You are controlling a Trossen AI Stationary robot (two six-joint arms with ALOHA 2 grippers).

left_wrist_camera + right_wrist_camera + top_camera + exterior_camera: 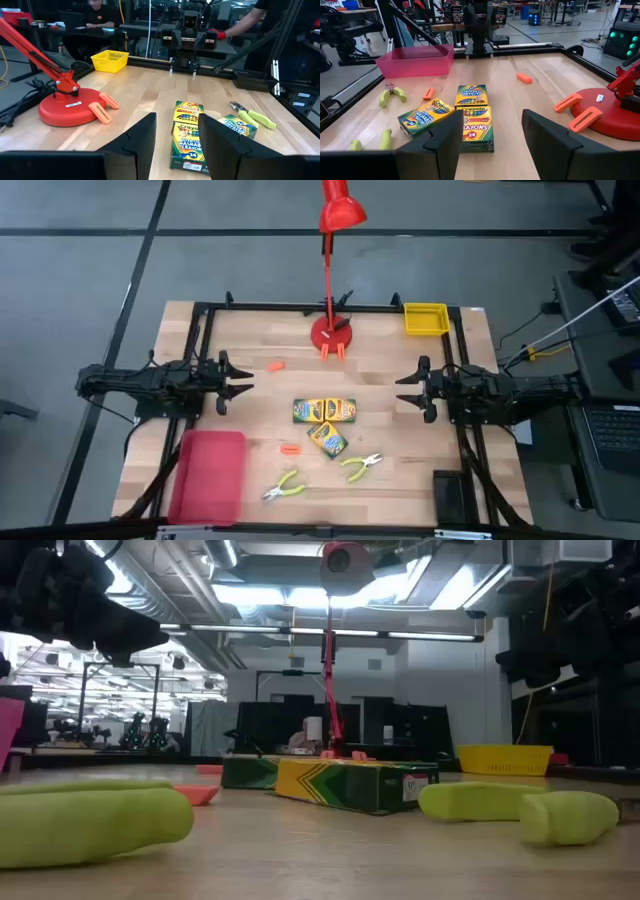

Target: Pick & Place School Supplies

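Three crayon boxes (324, 411) (327, 439) lie touching at mid-table (400, 370), two yellow-green-handled pliers (361, 466) (284, 487) nearer the front edge. Left end effector (240, 389) and right end effector (402, 391) hover apart at either side, fingers spread, holding nothing.

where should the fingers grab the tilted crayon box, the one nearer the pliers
Probably from straight above, across its two long edges near the middle. The tilted crayon box lies flat and turned diagonally, so the wrist should rotate to match. One corner sits close to the other crayon boxes, so stay away from that end.
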